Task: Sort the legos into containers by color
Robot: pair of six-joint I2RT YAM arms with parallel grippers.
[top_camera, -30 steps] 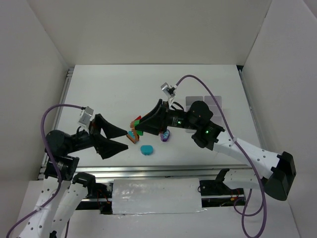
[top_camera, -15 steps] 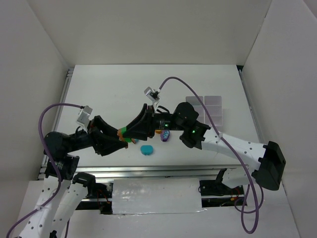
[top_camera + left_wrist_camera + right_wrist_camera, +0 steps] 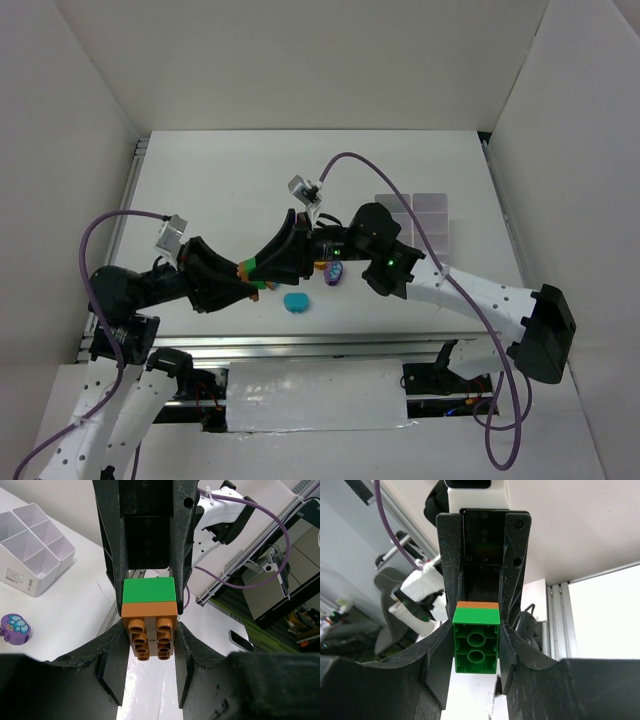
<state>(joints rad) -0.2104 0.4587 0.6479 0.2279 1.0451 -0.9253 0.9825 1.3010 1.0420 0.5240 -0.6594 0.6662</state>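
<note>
White-walled bay, white surface (image 3: 220, 180): two claws are meeting over a stuck pair of legos.

At the left, the left claw (image 3: 150, 645), spread wide a second ago, is now pinching the orange brick (image 3: 150, 630). The right claw (image 3: 476, 652), reaching across from the right, is keeping its pinch on the green brick (image 3: 476, 640) clipped to the orange one. The pair is hanging between them, off the surface. I judge this is readying the two colours to be pulled apart, each for its own compartment. A teal oval (image 3: 296, 301) and a purple oval (image 3: 334, 272) are lying near the claws. The white tray (image 3: 432, 212) is sitting well apart near the right edge, with bare surface lying between. The left arm is working close to the surface's left and near edges.
</note>
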